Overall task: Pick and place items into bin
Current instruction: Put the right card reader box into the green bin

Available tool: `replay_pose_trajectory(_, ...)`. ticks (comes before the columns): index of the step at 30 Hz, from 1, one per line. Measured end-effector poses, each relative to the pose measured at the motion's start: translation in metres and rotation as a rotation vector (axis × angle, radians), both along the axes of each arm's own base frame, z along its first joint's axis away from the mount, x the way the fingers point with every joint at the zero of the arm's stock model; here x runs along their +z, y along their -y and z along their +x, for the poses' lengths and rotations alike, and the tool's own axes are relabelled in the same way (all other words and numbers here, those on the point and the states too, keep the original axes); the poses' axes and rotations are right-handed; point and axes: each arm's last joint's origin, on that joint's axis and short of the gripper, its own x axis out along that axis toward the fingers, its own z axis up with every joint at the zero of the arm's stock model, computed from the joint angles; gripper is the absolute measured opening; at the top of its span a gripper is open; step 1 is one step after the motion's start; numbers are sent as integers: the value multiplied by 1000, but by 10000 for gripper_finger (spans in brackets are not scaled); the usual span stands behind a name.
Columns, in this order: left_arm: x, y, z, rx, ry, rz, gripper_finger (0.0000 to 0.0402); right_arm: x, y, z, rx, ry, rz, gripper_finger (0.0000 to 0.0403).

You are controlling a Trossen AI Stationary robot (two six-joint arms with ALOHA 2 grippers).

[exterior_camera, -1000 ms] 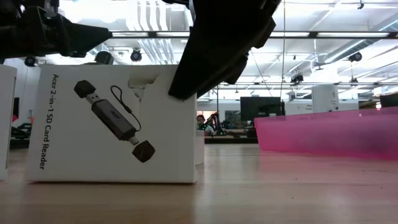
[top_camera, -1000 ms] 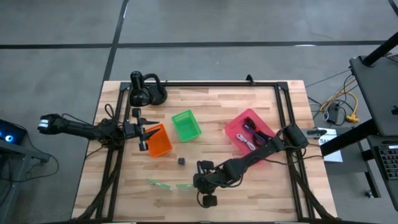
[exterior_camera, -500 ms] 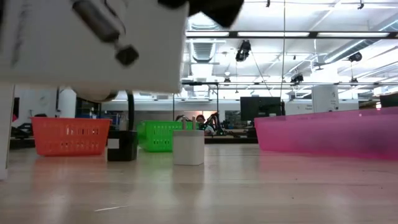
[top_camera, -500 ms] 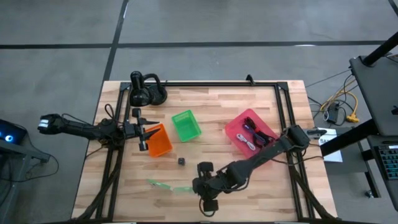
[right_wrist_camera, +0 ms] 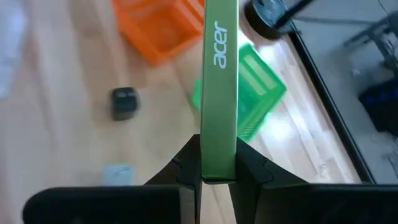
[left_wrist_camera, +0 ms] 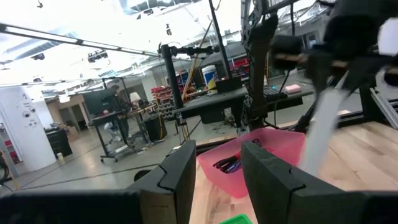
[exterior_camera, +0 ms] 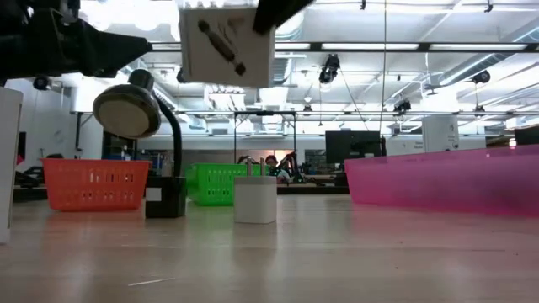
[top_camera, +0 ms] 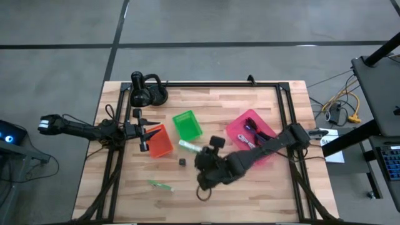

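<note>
The right gripper [right_wrist_camera: 217,177] was clamped on a flat retail box [right_wrist_camera: 219,81], its 2 fingers [right_wrist_camera: 252,167] pinching the thin green "acer" spine edge-on, jaws nearly shut with only the box's thickness between them. In the high view the box [top_camera: 189,147] stood out from the gripper toward 9 o'clock, lifted above the table [top_camera: 262,194] near the middle, just at 5 o'clock of the green bin [top_camera: 187,125] and at 3 o'clock of the orange bin [top_camera: 159,142]. In the low view its printed white face [exterior_camera: 226,46] hung high, clear of the wood.

The box looked light, stiff cardboard: it probably would not sag, but held near 1 end across its narrow side it could pivot in the pads or slip on the glossy print. A hold nearer its middle would have carried it more steadily.

The left gripper [left_wrist_camera: 214,180] waited over the orange bin at the table's 9 o'clock side, fingers parted with nothing between them.

Other items lay loose: a tiny black cube [top_camera: 182,162] just below the held box, and a thin green strip [top_camera: 160,185] toward 7 o'clock. The pink bin [top_camera: 237,128] at 3 o'clock already held dark cables. The strip looked like the top edge of another box standing upright on the wood, within reach of a pinch; the cube small and rigid.
</note>
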Motion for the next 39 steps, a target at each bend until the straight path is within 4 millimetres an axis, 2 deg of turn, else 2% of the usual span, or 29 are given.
replay_pose_trajectory(7, 0, 0, 0, 0, 0, 0, 113, -15, 63, 18, -140, -60, 3, 38)
replay_pose_trajectory(13, 0, 0, 0, 0, -1, 0, 113, -18, 120, 29, -251, -83, 60, 37)
replay_pose_trajectory(18, 0, 0, 0, 0, 0, 0, 113, -18, 152, 40, -222, -71, 185, 37)
replay_pose_trajectory(25, 0, 0, 0, 1, -1, 2, 113, -20, 168, 47, -168, -39, 278, 37)
replay_pose_trajectory(39, 0, 0, 0, 1, -1, 3, 113, -54, 187, 47, -216, -21, 378, 37)
